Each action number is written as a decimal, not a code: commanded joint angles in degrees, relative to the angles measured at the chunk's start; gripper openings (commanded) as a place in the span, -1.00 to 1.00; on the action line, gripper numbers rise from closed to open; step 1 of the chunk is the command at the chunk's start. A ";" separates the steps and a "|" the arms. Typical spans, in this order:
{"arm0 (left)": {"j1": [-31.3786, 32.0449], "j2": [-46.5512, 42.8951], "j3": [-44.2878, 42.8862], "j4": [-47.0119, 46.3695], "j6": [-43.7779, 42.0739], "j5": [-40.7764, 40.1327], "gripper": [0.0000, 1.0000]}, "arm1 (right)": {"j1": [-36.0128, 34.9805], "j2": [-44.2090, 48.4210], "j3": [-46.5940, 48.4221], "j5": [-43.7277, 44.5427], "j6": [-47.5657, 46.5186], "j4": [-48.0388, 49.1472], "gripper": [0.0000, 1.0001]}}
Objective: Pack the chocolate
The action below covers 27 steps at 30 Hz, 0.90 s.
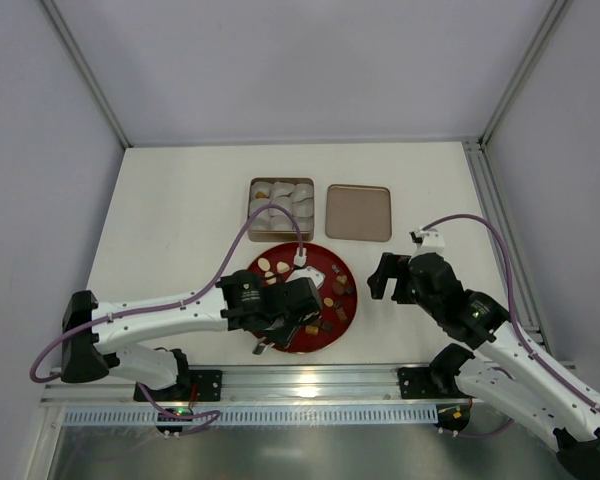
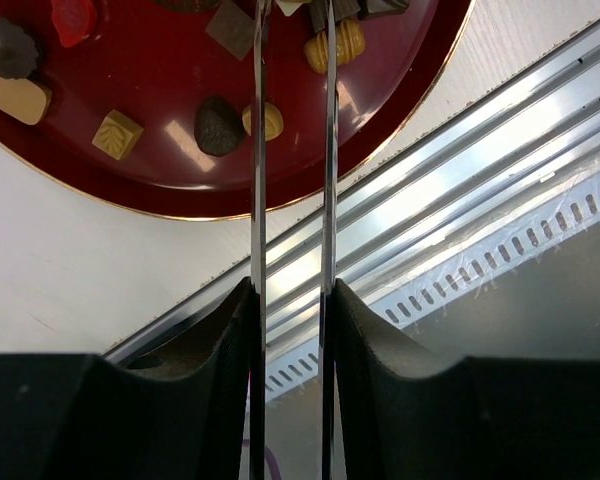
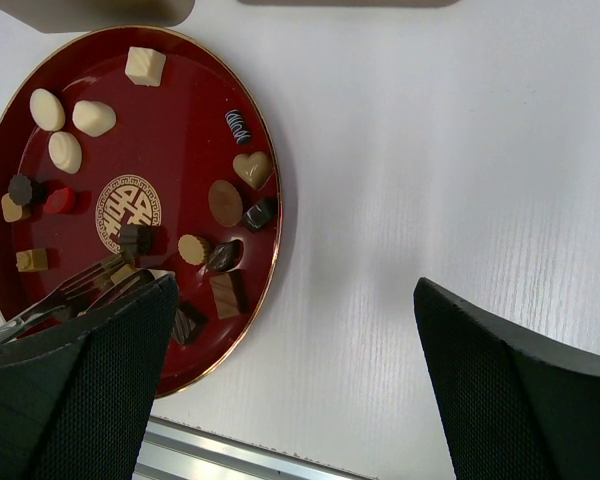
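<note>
The chocolates (image 3: 227, 202) are small dark, tan and cream pieces spread over a round red plate (image 1: 320, 247); they also show in the left wrist view (image 2: 218, 125). My left gripper (image 1: 290, 320) hovers over the near side of the plate and is shut on metal tongs (image 2: 258, 150). Its two blades run up between the fingers (image 2: 230, 330) to pieces at the frame's top edge, where the tips are cut off. The tongs also show in the right wrist view (image 3: 80, 290). My right gripper (image 1: 388, 277) is open and empty above bare table just right of the plate.
A tin box (image 1: 252, 210) holding white crinkled paper cups stands behind the plate. Its flat tan lid (image 1: 358, 213) lies to its right. An aluminium rail (image 1: 310, 378) runs along the table's near edge.
</note>
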State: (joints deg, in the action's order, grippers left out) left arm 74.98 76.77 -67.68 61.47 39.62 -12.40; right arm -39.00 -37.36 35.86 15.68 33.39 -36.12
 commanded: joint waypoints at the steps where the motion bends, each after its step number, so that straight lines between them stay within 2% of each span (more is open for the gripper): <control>1: 0.34 -0.31 -0.35 -1.09 -0.42 -1.13 -0.35 | -0.02 0.63 0.27 1.11 0.36 1.05 0.99; 5: 0.34 -0.92 -1.75 -0.39 -0.50 -2.09 -0.42 | -0.02 0.71 0.35 1.11 0.28 0.96 1.00; 16: -1.67 -0.84 -9.66 3.30 -2.52 -5.53 -0.43 | -0.02 0.71 0.79 0.75 0.27 1.23 1.00; 23: -10.19 0.39 -15.53 2.16 -6.39 -5.26 -0.45 | -0.02 0.45 1.06 0.67 0.01 1.31 1.00; 27: -19.31 2.41 -19.85 -0.47 -9.90 -4.30 -0.45 | -0.02 -0.08 1.67 0.49 -0.16 1.14 0.99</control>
State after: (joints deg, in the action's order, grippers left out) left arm 60.86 78.43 -83.05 64.03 33.34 -16.01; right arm -39.00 -37.39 35.77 15.68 33.36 -36.10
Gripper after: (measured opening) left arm 0.314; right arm 0.996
